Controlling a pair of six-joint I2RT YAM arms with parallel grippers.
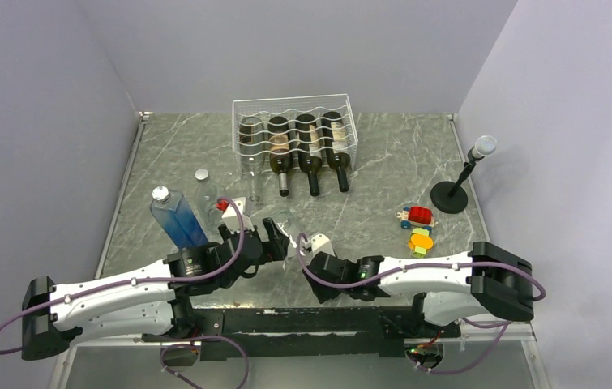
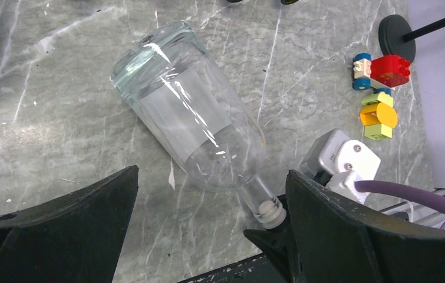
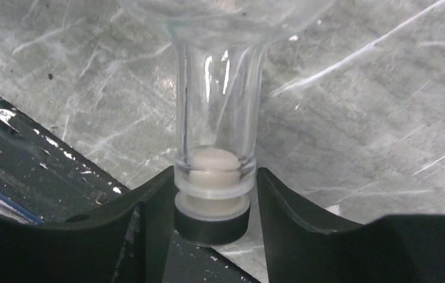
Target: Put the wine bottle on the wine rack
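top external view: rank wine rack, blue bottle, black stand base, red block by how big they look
1. wine rack
2. blue bottle, which stands upright toward the camera, so it may look bigger than it is
3. black stand base
4. red block

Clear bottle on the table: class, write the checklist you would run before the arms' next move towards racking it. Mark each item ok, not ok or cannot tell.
1. Bottle lies on its side within reach of both arms: ok.
2. Cork is seated in the neck: ok.
3. Left gripper is wide open over the bottle's shoulder: ok.
4. Right gripper flanks the corked neck end, but whether the grip is firm: cannot tell.
5. Rack has a free cradle: cannot tell. Three dark bottles fill the right side, and the leftmost cradle seems to hold a clear one.
6. Blue bottle stands off to the left, away from the way to the rack: ok.
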